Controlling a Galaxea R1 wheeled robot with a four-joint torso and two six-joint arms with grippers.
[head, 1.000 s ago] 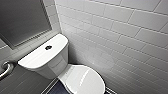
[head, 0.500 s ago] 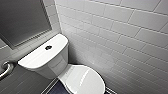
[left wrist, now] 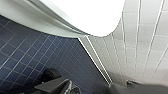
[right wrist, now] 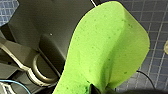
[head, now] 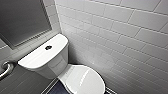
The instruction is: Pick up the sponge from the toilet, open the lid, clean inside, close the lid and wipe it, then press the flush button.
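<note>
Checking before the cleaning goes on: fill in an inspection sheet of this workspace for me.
surface: toilet glossy white, lid closed.
job's things: sponge bright green, bent; flush button on the tank top.
clutter: nothing seen.
grippers: right gripper shut on the sponge; left gripper state cannot be told.
cables: blue cable by the right wrist.
surroundings: white tiled wall, dark blue tiled floor, metal bar left of the tank.
</note>
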